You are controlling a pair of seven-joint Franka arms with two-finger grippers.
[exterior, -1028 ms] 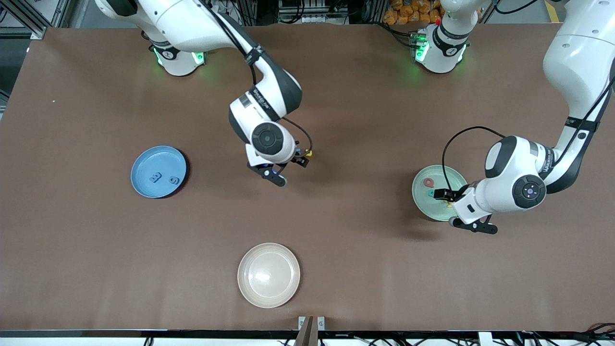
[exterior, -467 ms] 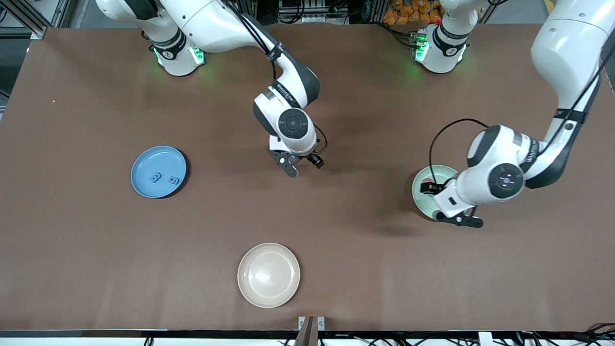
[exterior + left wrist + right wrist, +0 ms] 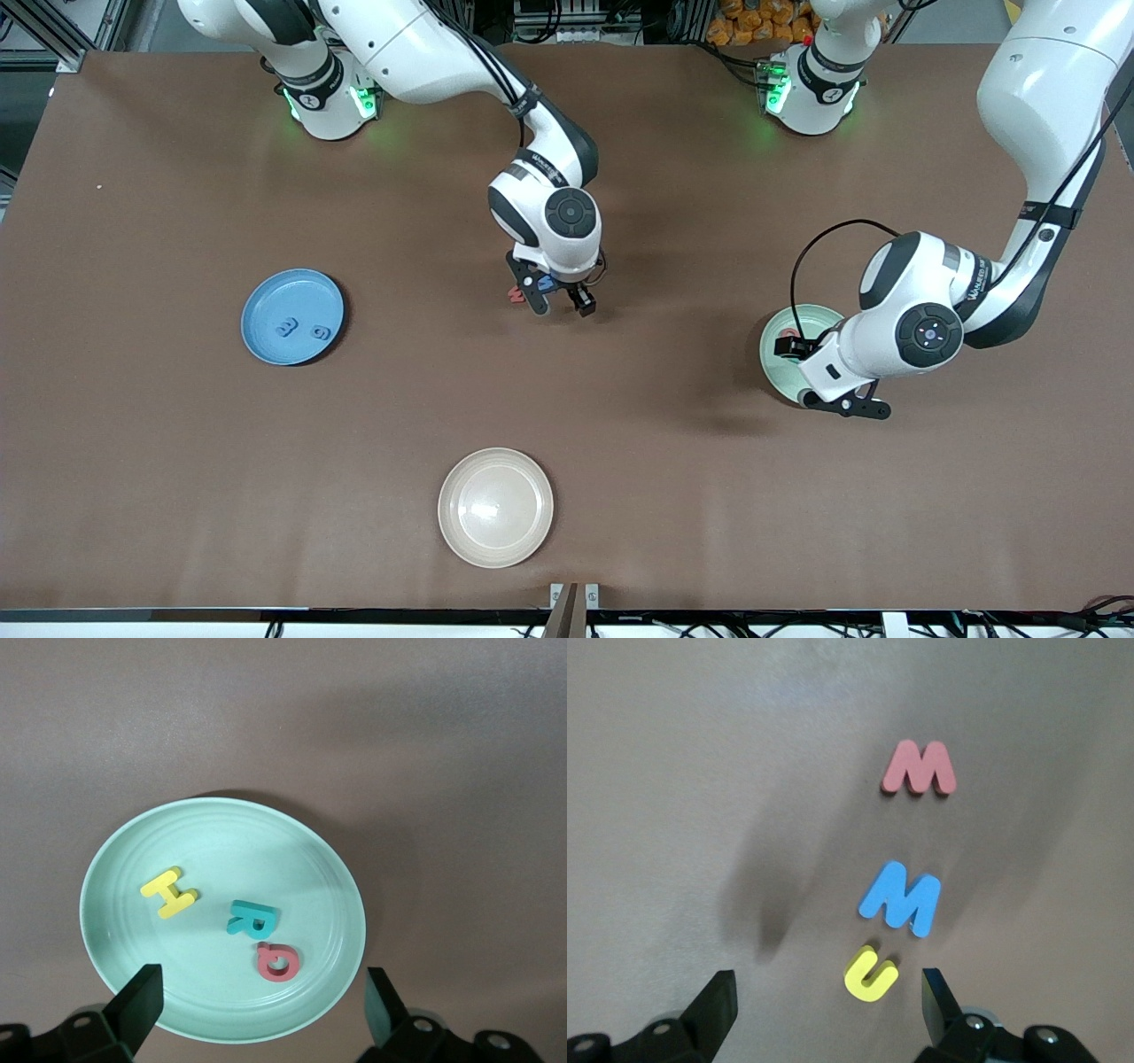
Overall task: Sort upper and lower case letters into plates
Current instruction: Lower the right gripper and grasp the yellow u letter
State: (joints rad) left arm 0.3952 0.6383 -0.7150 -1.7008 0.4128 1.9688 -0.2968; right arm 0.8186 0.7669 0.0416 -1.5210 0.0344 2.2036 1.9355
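Letters still loose, a red M (image 3: 920, 768), blue M (image 3: 901, 897) and yellow u (image 3: 871, 974), lie mid-table under the right gripper (image 3: 559, 303), which has swung over them since a second ago, fingers spread, empty. The left gripper (image 3: 819, 372), wide open and empty, has edged across the mint plate (image 3: 330, 877) holding H, R and Q. The blue plate (image 3: 266, 292) keeps two letters.

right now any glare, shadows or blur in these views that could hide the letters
Front view: a bright glare spot on the cream plate, and the right gripper covers most of the loose letters. Right wrist view: slightly soft, with a dark shadow on the table beside the blue M. Left wrist view: sharp, evenly lit mint plate.
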